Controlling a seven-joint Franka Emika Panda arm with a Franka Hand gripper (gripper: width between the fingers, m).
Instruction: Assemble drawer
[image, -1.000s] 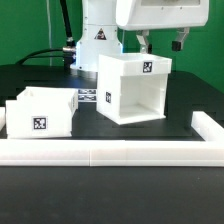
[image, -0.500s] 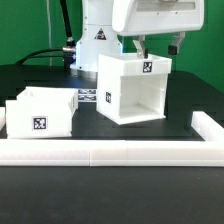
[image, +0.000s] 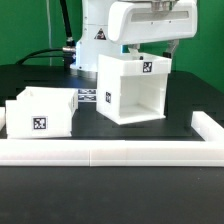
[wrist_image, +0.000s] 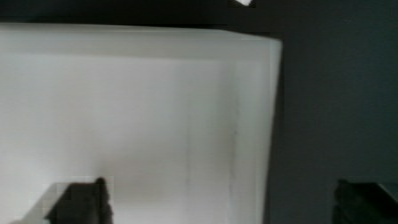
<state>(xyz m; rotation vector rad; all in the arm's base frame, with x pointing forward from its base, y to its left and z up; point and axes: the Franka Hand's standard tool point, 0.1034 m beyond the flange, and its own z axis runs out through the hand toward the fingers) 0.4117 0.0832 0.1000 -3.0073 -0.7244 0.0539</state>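
The tall white drawer housing (image: 134, 88) stands on the black table with a square tag on its top front edge and its open side facing the camera. My gripper (image: 152, 47) hangs right above the housing's top, its two dark fingers spread apart and empty; one finger is over the top, the other toward its exterior view's right edge. In the wrist view the housing's white top (wrist_image: 134, 120) fills most of the picture, with my fingertips (wrist_image: 77, 203) at both sides, open. A small white tray (image: 42, 112) with a tag sits at the exterior view's left.
The long low white rail (image: 110, 150) runs along the front and turns back at the exterior view's right (image: 211, 128). The flat tag sheet (image: 88, 97) lies between tray and housing. The robot base (image: 95, 45) and cables stand behind.
My gripper has moved toward the exterior view's left and slightly down, now centred closer over the housing's top. The housing and tray have not moved.
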